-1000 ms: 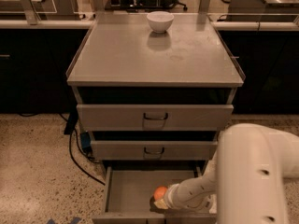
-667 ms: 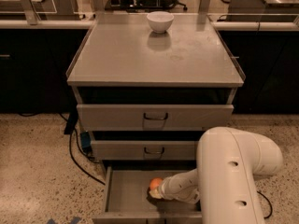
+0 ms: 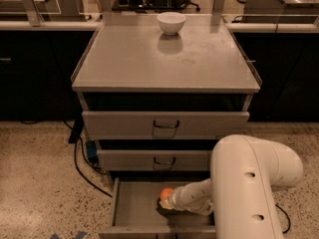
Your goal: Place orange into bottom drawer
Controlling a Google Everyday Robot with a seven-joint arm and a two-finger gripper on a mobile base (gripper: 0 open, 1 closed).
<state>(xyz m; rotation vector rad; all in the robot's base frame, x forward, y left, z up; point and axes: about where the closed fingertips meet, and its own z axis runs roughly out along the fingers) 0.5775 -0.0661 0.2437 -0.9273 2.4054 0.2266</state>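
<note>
The bottom drawer (image 3: 130, 209) of the grey cabinet is pulled open, showing its flat grey inside. The orange (image 3: 166, 192) sits low inside the drawer near its middle. My gripper (image 3: 165, 201) reaches into the drawer from the right on the white arm (image 3: 249, 183) and is right at the orange, which shows just above its pale tip. The gripper's grasp on the fruit is hidden by its own body.
A white bowl (image 3: 171, 22) stands at the back of the cabinet top (image 3: 164, 59). Two closed drawers with dark handles (image 3: 165, 125) sit above the open one. Black cables (image 3: 82, 163) lie on the speckled floor at the left. Dark counters flank the cabinet.
The arm has swung left and its big white elbow now fills the lower right. The gripper and orange have shifted left and deeper into the bottom drawer.
</note>
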